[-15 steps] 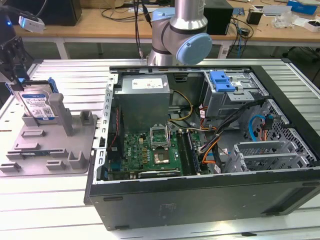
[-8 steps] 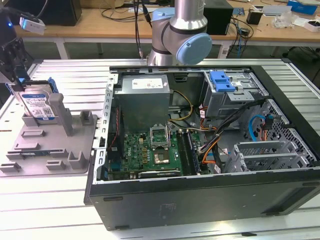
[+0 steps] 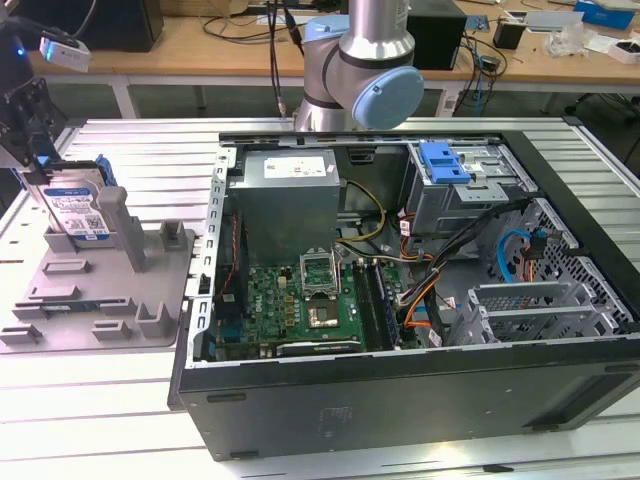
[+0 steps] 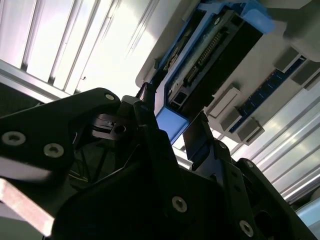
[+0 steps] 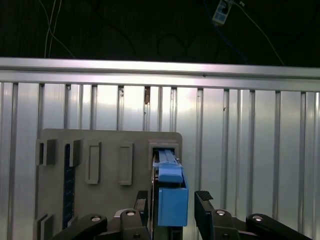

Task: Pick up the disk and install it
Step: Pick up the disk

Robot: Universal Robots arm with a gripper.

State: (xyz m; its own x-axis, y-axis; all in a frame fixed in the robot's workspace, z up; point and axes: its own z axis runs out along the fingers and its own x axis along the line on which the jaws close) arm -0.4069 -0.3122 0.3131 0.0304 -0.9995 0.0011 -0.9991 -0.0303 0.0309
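The disk stands on edge in a slot of the grey holder at the exterior view's left. It is silver with a white-and-blue label and a blue carrier. My gripper hangs right over its top edge. In the first wrist view the gripper straddles the blue carrier of the disk, one black finger on each side, with narrow gaps showing. The second wrist view shows the gripper around the same blue end of the disk. The jaws look open, close to the carrier.
An open computer case lies to the exterior view's right of the holder on the ribbed metal table. Inside are a grey power-supply box, a motherboard, cables and a drive bay with a blue latch. The arm's base stands behind the case.
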